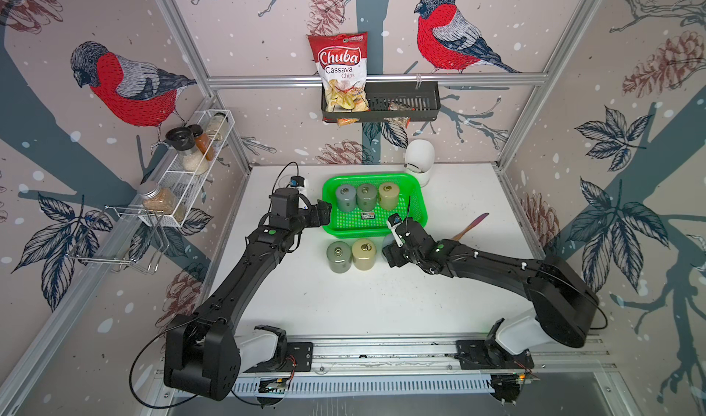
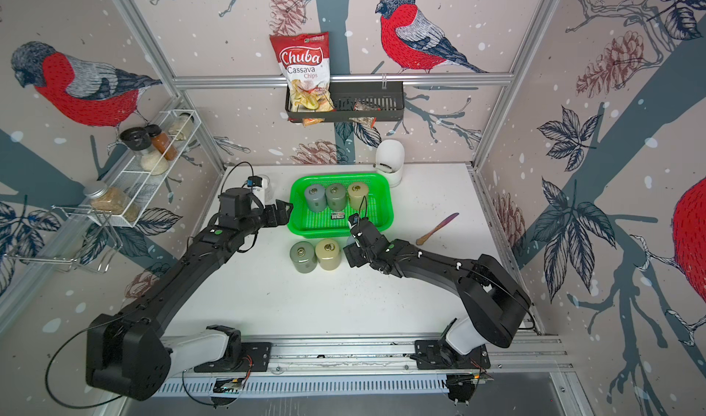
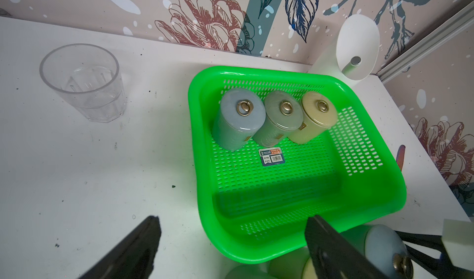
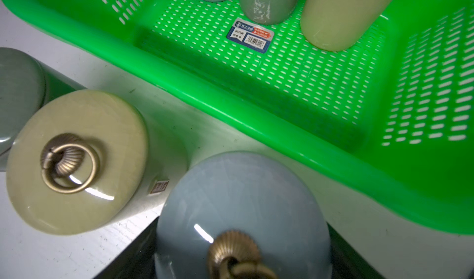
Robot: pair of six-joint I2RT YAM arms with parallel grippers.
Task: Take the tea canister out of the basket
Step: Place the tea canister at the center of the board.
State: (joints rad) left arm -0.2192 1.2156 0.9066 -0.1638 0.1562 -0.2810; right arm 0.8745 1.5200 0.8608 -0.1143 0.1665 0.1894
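in a top view the basket (image 1: 372, 176) sits toward the back of the white table (image 1: 305, 299), with a row of three canisters (image 1: 366, 197) standing upright along its far wall. my right gripper (image 1: 389, 249) is just outside the basket's near rim, toward its right end. i read it as clamped on the blue-grey tea canister (image 1: 387, 239), which shows here only as a pale patch under the wrist. next to it on the table stand a cream canister (image 1: 363, 254) and a green canister (image 1: 339, 256), side by side. my left gripper (image 1: 324, 211) hangs at the basket's left rim, and a wooden spoon (image 1: 468, 227) lies off to the right of the basket. from the left wrist, the left gripper (image 3: 233, 221) has its jaws spread wide with nothing between them. the barcode sticker (image 3: 272, 156) lies on the mesh floor just in front of the row of three canisters (image 3: 282, 118), and a glass tumbler (image 3: 82, 83) stands well apart on the table. the blue-grey tea canister (image 3: 382, 244) is outside the green wall, with dark fingers on either side of it. from the right wrist, the blue-grey tea canister (image 4: 243, 200) fills the near frame with the dark jaws closed against its sides. the cream canister (image 4: 77, 162) is just beside it and the basket (image 4: 256, 111) rim runs beyond. i cannot tell whether its base rests on the table.
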